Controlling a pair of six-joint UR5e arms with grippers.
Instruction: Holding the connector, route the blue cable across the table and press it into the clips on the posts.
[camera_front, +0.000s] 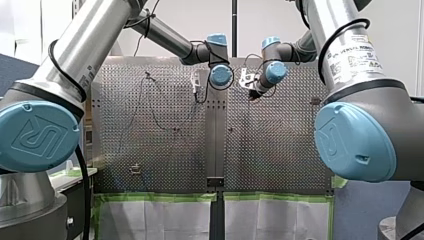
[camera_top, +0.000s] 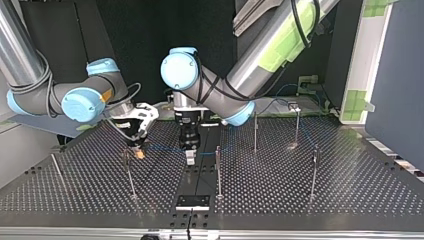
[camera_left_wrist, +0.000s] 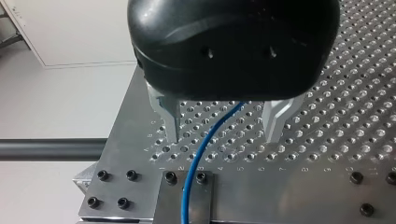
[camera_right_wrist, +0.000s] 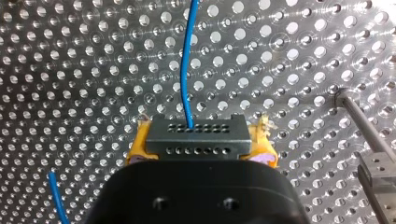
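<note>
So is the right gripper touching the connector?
Touching: the right wrist view shows the right gripper shut on the connector, its yellow pads against both sides.

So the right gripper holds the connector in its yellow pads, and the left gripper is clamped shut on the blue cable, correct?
Not quite. The left gripper is open: the left wrist view shows the blue cable running loose between its spread metal fingers. The right gripper does hold the connector in its yellow pads.
</note>
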